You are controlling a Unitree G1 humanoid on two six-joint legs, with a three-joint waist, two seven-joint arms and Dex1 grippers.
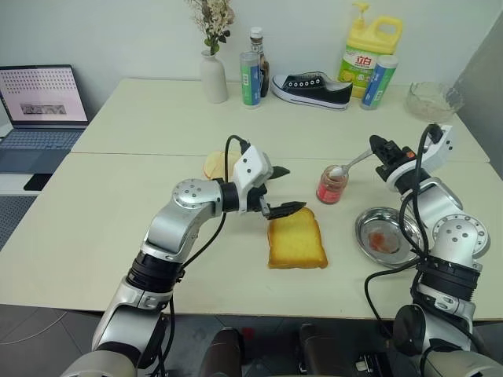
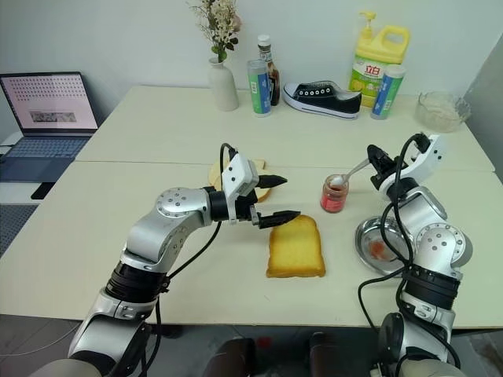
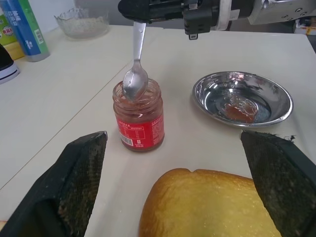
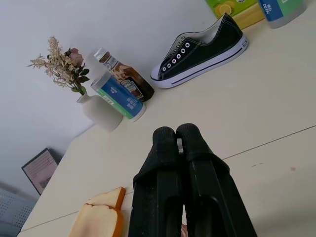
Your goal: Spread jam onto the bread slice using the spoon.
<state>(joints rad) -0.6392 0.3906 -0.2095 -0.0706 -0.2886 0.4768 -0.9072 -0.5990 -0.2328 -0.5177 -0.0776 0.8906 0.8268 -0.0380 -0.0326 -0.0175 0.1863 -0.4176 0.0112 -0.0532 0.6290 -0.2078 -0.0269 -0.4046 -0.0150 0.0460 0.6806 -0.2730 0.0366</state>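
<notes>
The golden bread slice (image 1: 296, 242) lies flat near the table's front edge. My left gripper (image 1: 292, 188) hovers open just above its far left corner, with nothing between the fingers. To the right stands the small glass jar of red jam (image 1: 332, 185). The spoon (image 1: 351, 164) slants down from the right, and its bowl (image 3: 135, 84) rests at the jar's mouth. My right gripper (image 1: 379, 149) is shut on the spoon's handle, up and to the right of the jar. In the right wrist view its fingers (image 4: 190, 148) are pressed together.
A round steel dish (image 1: 387, 234) with a red smear sits right of the bread. A paler slice (image 1: 216, 165) lies behind my left arm. Along the back stand a vase (image 1: 213, 77), bottles (image 1: 251, 77), a black shoe (image 1: 313, 89), a yellow detergent jug (image 1: 369, 49) and a glass bowl (image 1: 431, 100). A laptop (image 1: 43, 98) is far left.
</notes>
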